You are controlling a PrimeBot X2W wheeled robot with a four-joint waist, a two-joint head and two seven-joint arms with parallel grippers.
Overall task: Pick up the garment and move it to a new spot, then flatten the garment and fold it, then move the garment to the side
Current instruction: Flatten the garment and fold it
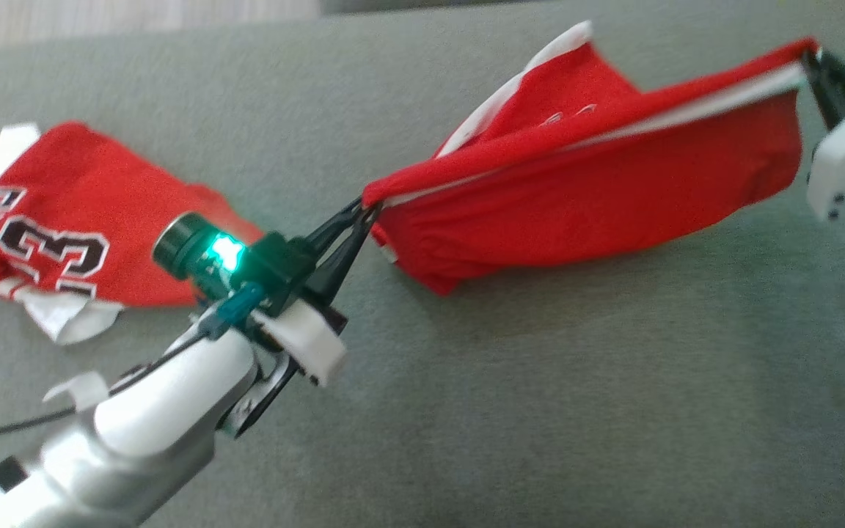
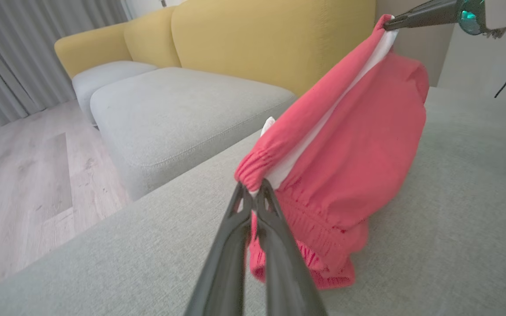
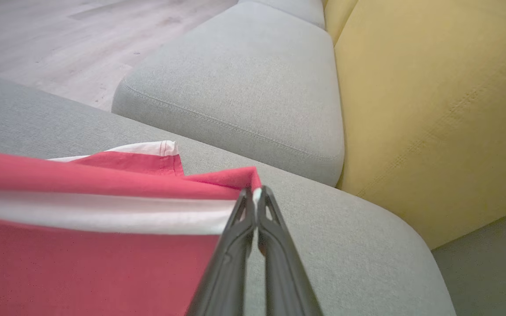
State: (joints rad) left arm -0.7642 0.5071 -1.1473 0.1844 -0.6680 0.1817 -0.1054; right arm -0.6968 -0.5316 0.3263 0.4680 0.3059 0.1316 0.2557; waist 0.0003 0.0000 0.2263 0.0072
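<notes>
The red shorts (image 1: 598, 191) with white trim hang stretched taut from two corners, bottom resting on the grey cushion (image 1: 613, 381)

You cannot read the small white print (image 1: 568, 116) on the red garment (image 1: 598, 183); it is too blurred. To the garment's right, the right pincer (image 1: 808, 59) is cut off by the picture's edge. Well to its left, the jersey (image 1: 48, 220) has lettering partly folded under.

garment (image 1: 598, 191) red, white trim; jersey (image 1: 136, 220) red, black-outlined numerals; cushion (image 1: 540, 403) grey.
</notes>
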